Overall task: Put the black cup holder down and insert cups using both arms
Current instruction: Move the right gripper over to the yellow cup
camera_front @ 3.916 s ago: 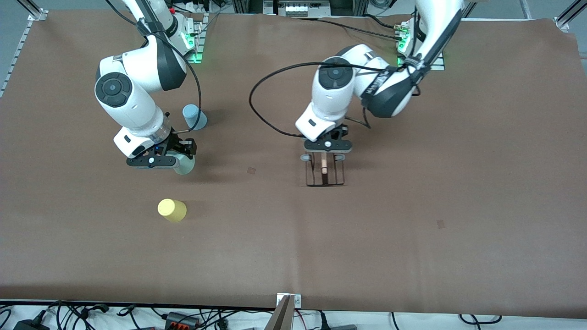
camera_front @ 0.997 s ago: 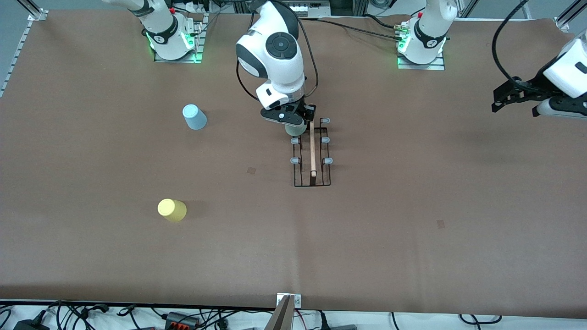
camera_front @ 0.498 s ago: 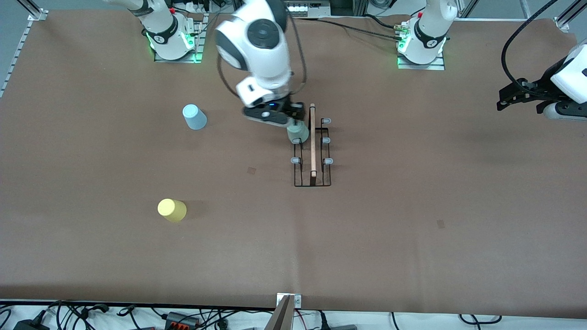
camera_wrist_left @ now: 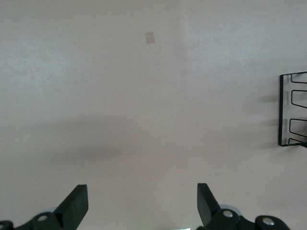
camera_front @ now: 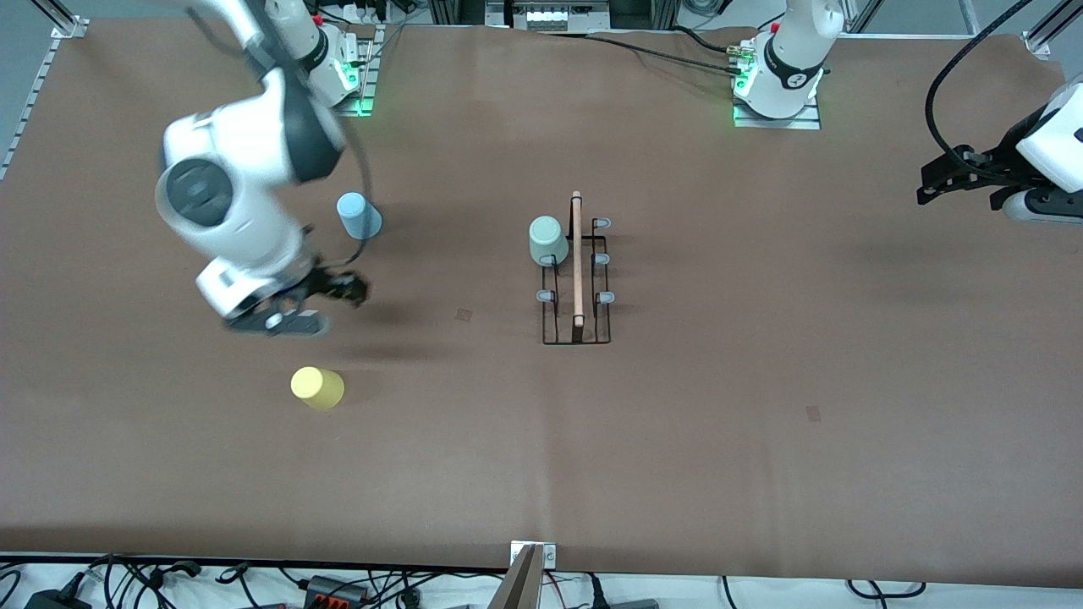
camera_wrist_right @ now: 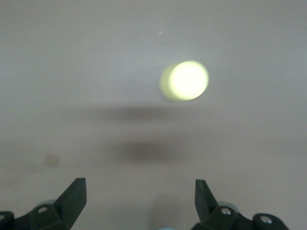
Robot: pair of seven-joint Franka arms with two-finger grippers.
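Note:
The black cup holder (camera_front: 576, 288) stands mid-table, its wooden rod handle on top. The pale green cup (camera_front: 548, 240) sits upside down on a prong at the rack's end nearest the robots' bases. The light blue cup (camera_front: 359, 215) and the yellow cup (camera_front: 317, 387) stand on the table toward the right arm's end. My right gripper (camera_front: 292, 313) is open and empty, in the air between those two cups; its wrist view shows the yellow cup (camera_wrist_right: 184, 80) ahead. My left gripper (camera_front: 964, 182) is open and empty, waiting at the left arm's end; its wrist view shows a corner of the rack (camera_wrist_left: 292, 109).
Brown table cover (camera_front: 761, 406) with small tape marks (camera_front: 464, 315). Cables and gear lie along the table's edge nearest the front camera (camera_front: 338, 584). A metal bracket (camera_front: 531, 558) sits at that edge.
My right gripper let go of the green cup on the rack's prong and swung away to above the table between the blue and yellow cups. The left arm has moved up and away from the rack.

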